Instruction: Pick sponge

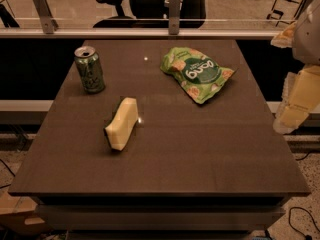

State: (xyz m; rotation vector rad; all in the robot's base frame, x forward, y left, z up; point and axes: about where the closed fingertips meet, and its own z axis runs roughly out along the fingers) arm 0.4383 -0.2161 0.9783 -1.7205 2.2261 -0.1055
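Sponge (122, 123) left of centre on dark table (200, 154), dark edge down | green soda can (89, 69) behind-left, apart | green snack bag (197, 73) behind-right, apart | gripper (296, 106) beyond table's right edge, well apart from sponge, bare tabletop between; gripper open

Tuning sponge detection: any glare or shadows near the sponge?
Camera view: dim, warm-tinted light; one small glare speck on the table just right of the sponge; same view: tool at the frame's right edge, beyond the table.
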